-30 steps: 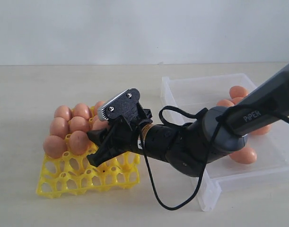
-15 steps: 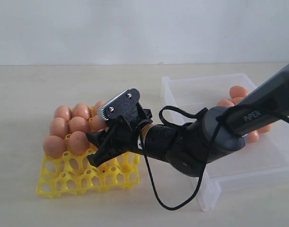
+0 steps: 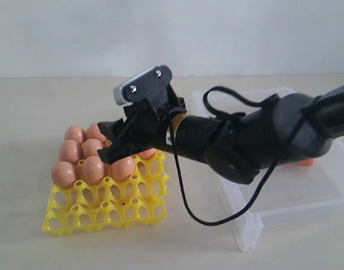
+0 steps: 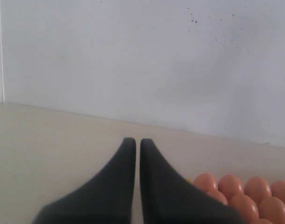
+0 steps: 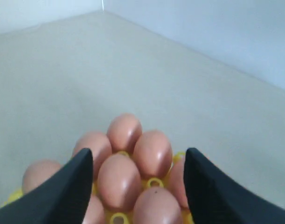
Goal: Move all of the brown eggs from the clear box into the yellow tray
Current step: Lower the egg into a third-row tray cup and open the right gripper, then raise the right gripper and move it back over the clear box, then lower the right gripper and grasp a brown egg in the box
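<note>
The yellow tray point(image 3: 107, 203) lies at the left with several brown eggs point(image 3: 93, 169) filling its far rows; its near cups hold nothing. My right gripper point(image 3: 107, 142) hovers open just above those eggs, nothing between its fingers. In the right wrist view the open right gripper point(image 5: 138, 156) frames the eggs point(image 5: 119, 179) and bits of the tray point(image 5: 155, 182) below. The clear box point(image 3: 284, 199) sits at the right, mostly behind the arm; one egg point(image 3: 304, 163) peeks out. My left gripper point(image 4: 134, 141) is shut and empty, with eggs point(image 4: 235, 191) beside it.
The right arm's black cable point(image 3: 186, 202) loops down over the table between tray and box. A pale wall point(image 3: 172, 34) bounds the far side of the beige table point(image 3: 25, 107).
My right gripper has lifted from low over the tray's third row nearly straight up. An egg now shows in the cup it was covering. The arm now hides most eggs in the box.
</note>
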Controlling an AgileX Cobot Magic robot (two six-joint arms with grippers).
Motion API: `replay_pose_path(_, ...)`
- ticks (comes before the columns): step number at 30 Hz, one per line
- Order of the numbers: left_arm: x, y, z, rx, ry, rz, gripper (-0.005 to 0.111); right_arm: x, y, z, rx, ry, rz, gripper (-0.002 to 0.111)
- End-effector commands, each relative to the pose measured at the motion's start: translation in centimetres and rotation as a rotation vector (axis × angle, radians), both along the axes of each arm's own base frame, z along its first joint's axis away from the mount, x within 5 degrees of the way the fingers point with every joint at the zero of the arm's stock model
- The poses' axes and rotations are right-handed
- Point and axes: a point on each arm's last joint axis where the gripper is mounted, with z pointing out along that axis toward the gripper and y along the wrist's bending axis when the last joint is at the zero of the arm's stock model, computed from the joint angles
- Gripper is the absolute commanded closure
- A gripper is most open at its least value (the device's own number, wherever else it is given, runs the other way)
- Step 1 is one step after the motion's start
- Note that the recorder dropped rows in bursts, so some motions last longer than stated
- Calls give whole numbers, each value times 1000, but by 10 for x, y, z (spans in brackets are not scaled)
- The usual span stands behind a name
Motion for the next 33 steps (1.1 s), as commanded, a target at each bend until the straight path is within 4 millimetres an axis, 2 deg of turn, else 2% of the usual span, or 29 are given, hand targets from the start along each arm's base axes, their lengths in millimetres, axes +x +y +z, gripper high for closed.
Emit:
replay_pose_path(1,0,0,-1,-18,-3,-2,103,-9,-18,46,-74,-6,-49,64)
replay_pose_path(5,0,0,-1,-18,-3,-2,103,-22,-42,82,-306,-44,-46,108)
replay_pose_path(9,0,0,-1,-18,-3,-2,103,-17,-80,108,-407,70,-164,109)
replay_pose_path(10,0,0,-1,-18,-3,-2,103,-9,-103,113,-454,149,-250,109)
replay_pose_path(11,0,0,-1,-18,-3,-2,103,-3,-118,114,-470,196,-304,109)
replay_pose_path(12,0,0,-1,-18,-3,-2,103,8,-143,112,-502,273,-395,109)
replay_pose_path(13,0,0,-1,-18,-3,-2,103,13,-156,108,-531,303,-431,109)
replay_pose_path(14,0,0,-1,-18,-3,-2,103,22,-179,97,-606,367,-472,109)
replay_pose_path(15,0,0,-1,-18,-3,-2,103,26,-189,89,-660,405,-474,109)
replay_pose_path(16,0,0,-1,-18,-3,-2,103,31,-203,73,-754,483,-461,109)
replay_pose_path(19,0,0,-1,-18,-3,-2,103,45,-224,33,-871,630,-438,109)
replay_pose_path(21,0,0,-1,-18,-3,-2,103,54,-227,17,-902,661,-431,108)
replay_pose_path(22,0,0,-1,-18,-3,-2,103,58,-226,14,-904,665,-429,106)
replay_pose_path(23,0,0,-1,-18,-3,-2,103,63,-225,12,-904,666,-428,98)
replay_pose_path(24,0,0,-1,-18,-3,-2,103,66,-225,12,-903,665,-428,90)
replay_pose_path(25,0,0,-1,-18,-3,-2,103,69,-224,11,-902,663,-428,77)
replay_pose_path(28,0,0,-1,-18,-3,-2,103,73,-223,9,-902,657,-432,55)
replay_pose_path(30,0,0,-1,-18,-3,-2,103,76,-223,6,-900,660,-444,50)
replay_pose_path(33,0,0,-1,-18,-3,-2,103,80,-223,-1,-916,651,-436,50)
